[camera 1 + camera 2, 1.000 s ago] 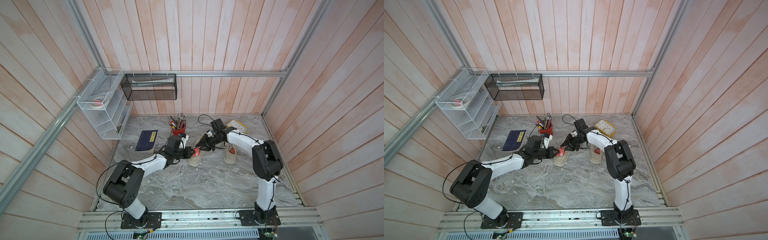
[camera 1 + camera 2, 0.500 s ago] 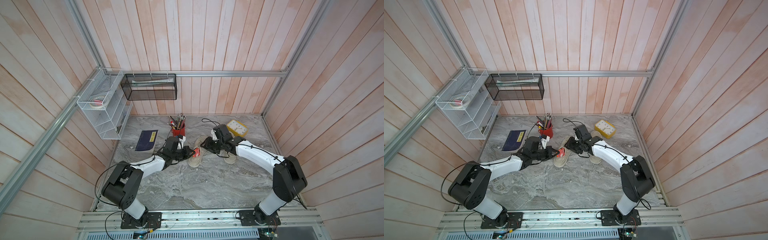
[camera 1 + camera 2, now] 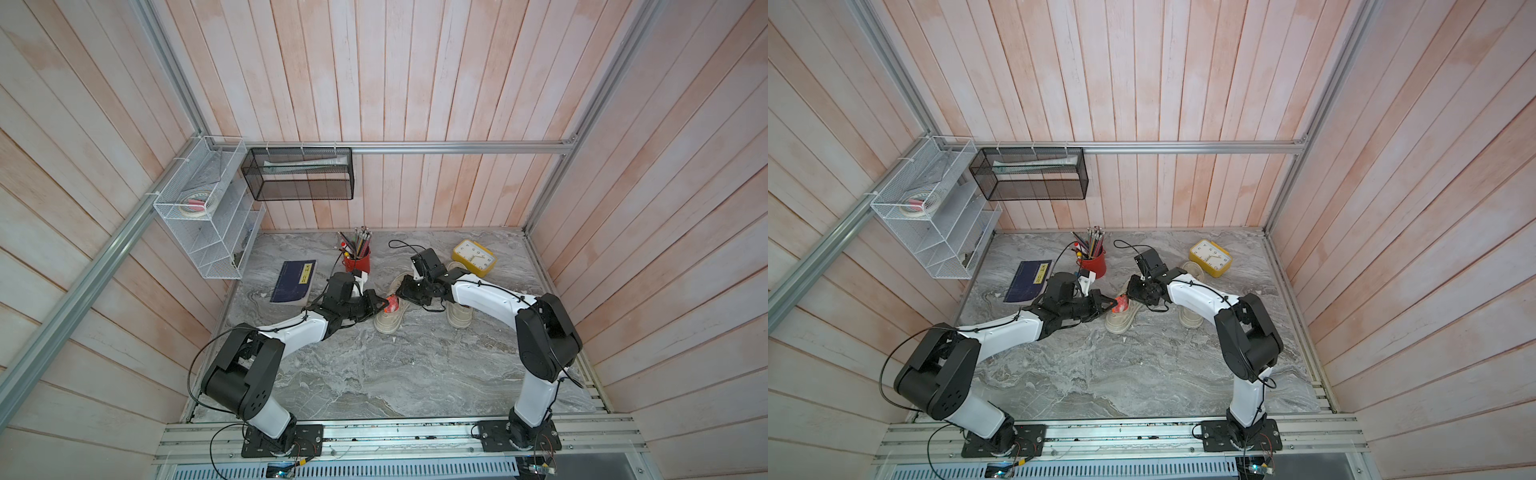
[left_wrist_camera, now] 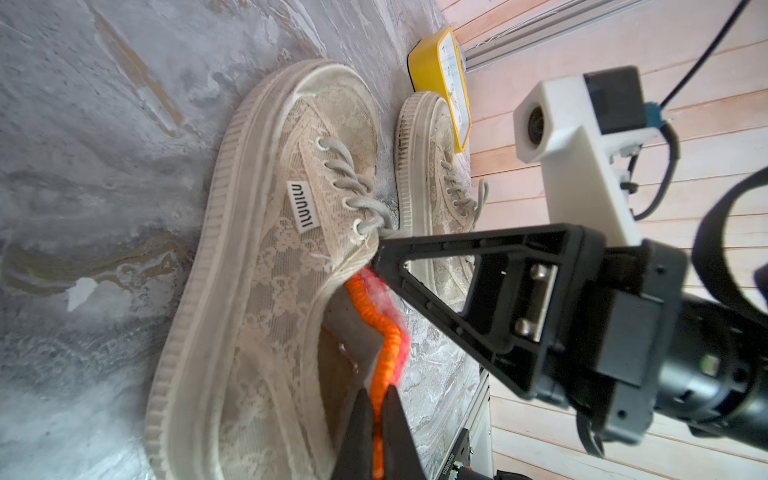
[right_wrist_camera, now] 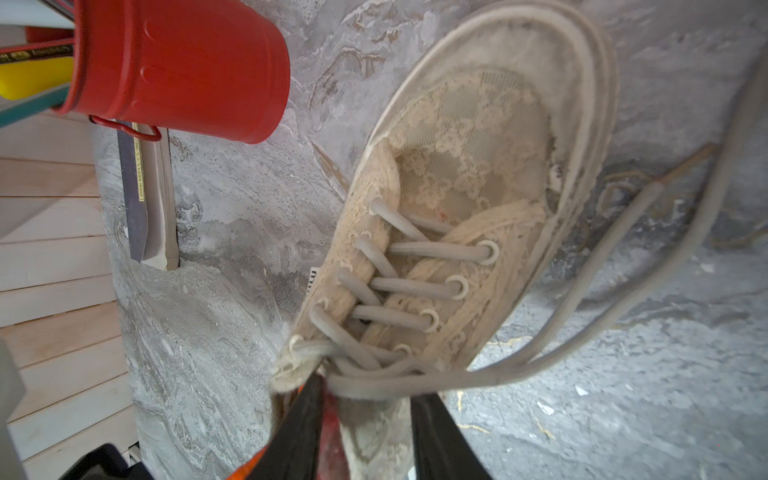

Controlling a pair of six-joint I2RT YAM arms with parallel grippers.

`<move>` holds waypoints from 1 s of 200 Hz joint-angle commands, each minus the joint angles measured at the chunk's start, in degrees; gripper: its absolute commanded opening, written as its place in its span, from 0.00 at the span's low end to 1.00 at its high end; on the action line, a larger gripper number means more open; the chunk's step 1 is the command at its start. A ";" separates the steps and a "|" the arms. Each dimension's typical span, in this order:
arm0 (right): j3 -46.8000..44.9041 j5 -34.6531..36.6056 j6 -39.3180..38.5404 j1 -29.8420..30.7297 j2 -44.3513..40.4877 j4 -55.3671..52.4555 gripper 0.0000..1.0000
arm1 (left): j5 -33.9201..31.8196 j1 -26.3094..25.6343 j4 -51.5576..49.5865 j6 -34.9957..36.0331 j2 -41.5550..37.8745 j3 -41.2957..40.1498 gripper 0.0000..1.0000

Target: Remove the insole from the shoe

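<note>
Insole (image 4: 384,345), orange, protrudes from shoe (image 4: 266,257) opening, clamped in left gripper (image 4: 376,399); right gripper (image 5: 368,390) straddles shoe collar beside laces, jaws apart, hold not discernible.

We see pale pink plank walls (image 3: 374,83) closing in a grey marbled floor (image 3: 374,374), an aluminium rail (image 3: 457,146) across the back wall, a black mesh basket (image 3: 299,192) hung from it and a white wire rack (image 3: 208,241) on the side wall.

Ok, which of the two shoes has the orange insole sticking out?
The shoe nearer the red pencil cup: the left gripper pinches its orange insole. The shoe by the yellow clock shows none.
</note>
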 commanded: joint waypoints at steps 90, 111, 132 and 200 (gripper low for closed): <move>4.65 10.71 -3.34 0.56 4.33 -6.92 0.09 | 2.97 2.19 13.75 -18.74 -5.46 -0.50 0.00; 5.63 13.53 -3.58 0.42 5.22 -6.95 0.05 | 2.62 2.25 14.15 -22.25 -6.96 -0.95 0.00; 7.57 15.31 -3.61 0.35 7.17 -6.92 0.02 | 2.17 2.30 14.35 -24.56 -8.61 -1.51 0.00; 3.49 14.16 0.76 0.88 6.89 0.04 0.00 | -1.40 2.59 20.83 -34.91 -9.21 -5.15 0.00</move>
